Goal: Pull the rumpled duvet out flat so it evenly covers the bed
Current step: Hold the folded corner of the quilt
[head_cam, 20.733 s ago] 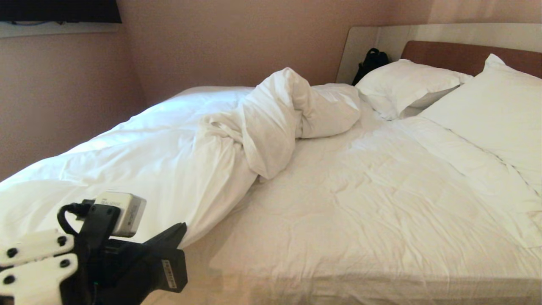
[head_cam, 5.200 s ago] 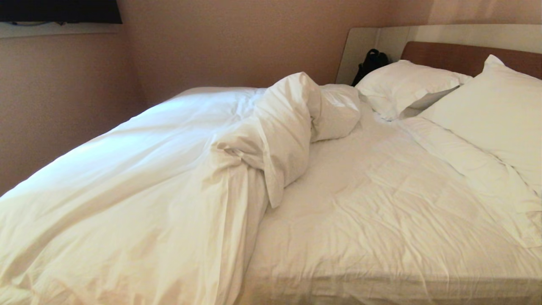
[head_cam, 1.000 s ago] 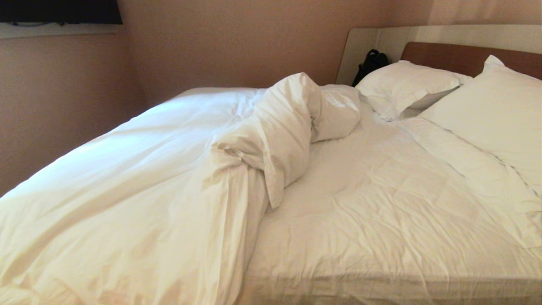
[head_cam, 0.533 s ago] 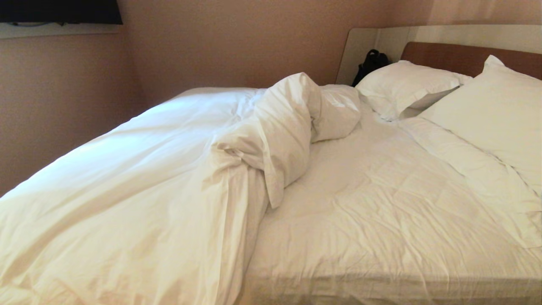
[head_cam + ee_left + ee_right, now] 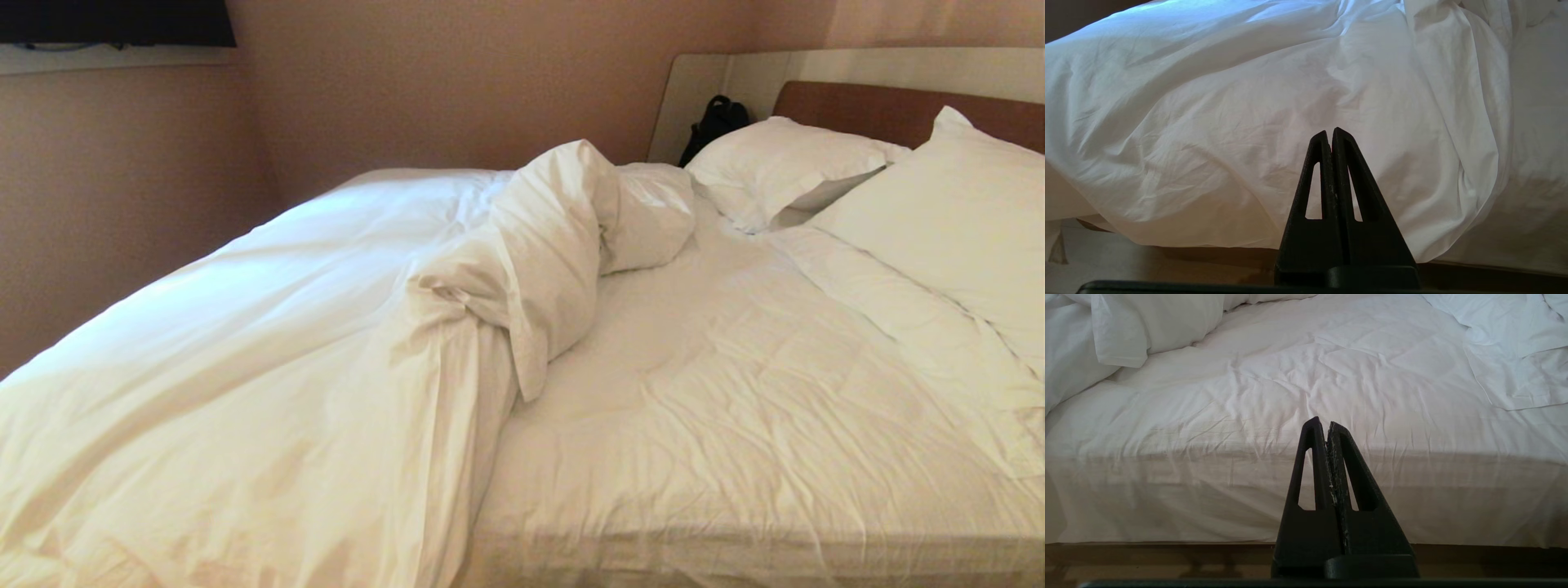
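The puffy white duvet (image 5: 269, 359) lies over the left half of the bed (image 5: 890, 110), with a twisted, folded-back ridge (image 5: 547, 245) running up the middle. The right half shows the flat white sheet (image 5: 735, 408). Neither arm appears in the head view. In the left wrist view my left gripper (image 5: 1329, 131) is shut and empty, held short of the duvet (image 5: 1241, 122) where it hangs over the bed's near side. In the right wrist view my right gripper (image 5: 1323, 422) is shut and empty, facing the sheet-covered mattress edge (image 5: 1208, 486).
Two white pillows (image 5: 784, 167) (image 5: 955, 212) lean at the brown headboard. A black bag (image 5: 714, 122) stands in the far corner by the wall. Walls run close along the bed's far side and left end. Wooden floor (image 5: 1147, 563) shows below the mattress.
Over the last second nothing has moved. Compared with about twenty seconds ago, the duvet spreads further toward the near left edge and the left arm has left the head view.
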Available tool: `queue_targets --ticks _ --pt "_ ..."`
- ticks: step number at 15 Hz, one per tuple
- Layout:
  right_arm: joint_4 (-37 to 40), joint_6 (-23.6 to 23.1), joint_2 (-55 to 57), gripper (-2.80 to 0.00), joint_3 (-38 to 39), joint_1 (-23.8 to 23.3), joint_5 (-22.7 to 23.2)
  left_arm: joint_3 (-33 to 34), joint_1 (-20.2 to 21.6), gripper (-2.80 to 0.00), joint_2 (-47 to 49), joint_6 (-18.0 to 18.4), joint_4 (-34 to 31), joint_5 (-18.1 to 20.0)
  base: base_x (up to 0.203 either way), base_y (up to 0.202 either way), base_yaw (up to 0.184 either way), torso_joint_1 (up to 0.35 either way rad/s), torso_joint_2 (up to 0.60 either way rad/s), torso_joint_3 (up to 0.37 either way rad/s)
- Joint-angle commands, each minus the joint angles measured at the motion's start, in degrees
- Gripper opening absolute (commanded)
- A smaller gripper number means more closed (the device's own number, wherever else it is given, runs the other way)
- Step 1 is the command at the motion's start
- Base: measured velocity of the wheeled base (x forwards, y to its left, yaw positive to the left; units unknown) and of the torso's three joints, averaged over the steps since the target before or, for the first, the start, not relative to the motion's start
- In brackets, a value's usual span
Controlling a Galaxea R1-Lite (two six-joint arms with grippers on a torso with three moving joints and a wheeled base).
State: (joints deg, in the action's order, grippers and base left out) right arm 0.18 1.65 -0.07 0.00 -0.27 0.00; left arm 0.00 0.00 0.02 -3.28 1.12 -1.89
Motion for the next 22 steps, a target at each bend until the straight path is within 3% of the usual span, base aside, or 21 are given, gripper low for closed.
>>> queue_targets --ticks 1,9,22 --pt "0.0 0.0 0.1 -2.8 0.0 0.0 0.0 0.0 0.0 -2.8 0.0 -0.1 0.0 0.0 0.0 0.0 0.0 0.0 0.0 0.0" --pt "0.0 0.0 0.1 -2.8 0.0 0.0 0.0 0.0 0.0 -2.8 0.0 -1.8 0.0 0.0 -0.001 -0.101 0.002 0.0 0.0 0.002" --pt "0.0 -0.3 0.1 -2.8 -0.2 0.0 -0.1 0.0 0.0 -2.8 0.0 -1.7 0.0 0.0 0.0 0.0 0.0 0.0 0.0 0.0"
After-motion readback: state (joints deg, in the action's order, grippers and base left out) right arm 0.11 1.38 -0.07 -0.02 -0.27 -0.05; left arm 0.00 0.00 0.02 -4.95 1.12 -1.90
